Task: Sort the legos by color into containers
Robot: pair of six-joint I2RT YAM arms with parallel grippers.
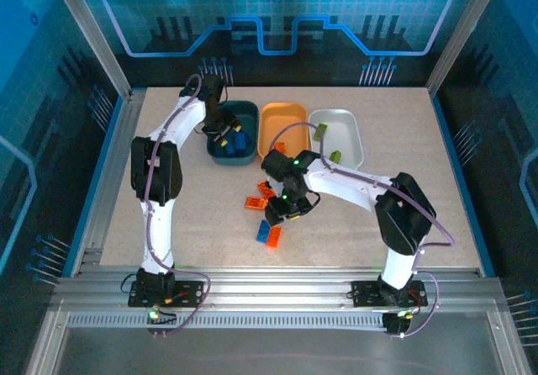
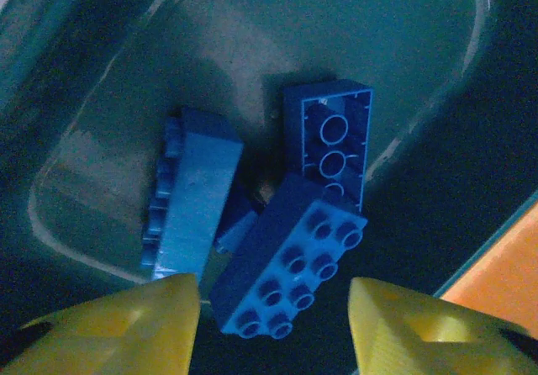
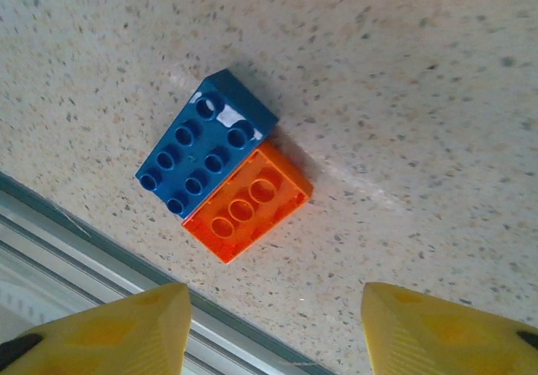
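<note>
My left gripper [image 1: 225, 131] hangs over the dark teal tub [image 1: 250, 158]. In the left wrist view its jaws [image 2: 273, 329] stand open, with a gap on each side of a blue lego [image 2: 290, 266] that lies studs-up on other blue legos [image 2: 189, 194] in the tub. My right gripper [image 1: 282, 215] is open above the table [image 3: 273, 333]. Ahead of it a blue lego [image 3: 206, 144] and an upside-down orange lego [image 3: 248, 211] lie side by side, touching. The orange tub [image 1: 282, 127] and the white tub [image 1: 345, 135] stand to the right of the teal one. A green lego [image 1: 334, 155] lies in the white tub.
More orange legos [image 1: 255, 203] lie loose on the table left of my right wrist. The table's front metal rail [image 3: 84, 240] runs close in front of the blue and orange pair. The orange tub's rim [image 2: 504, 266] shows just right of my left fingers.
</note>
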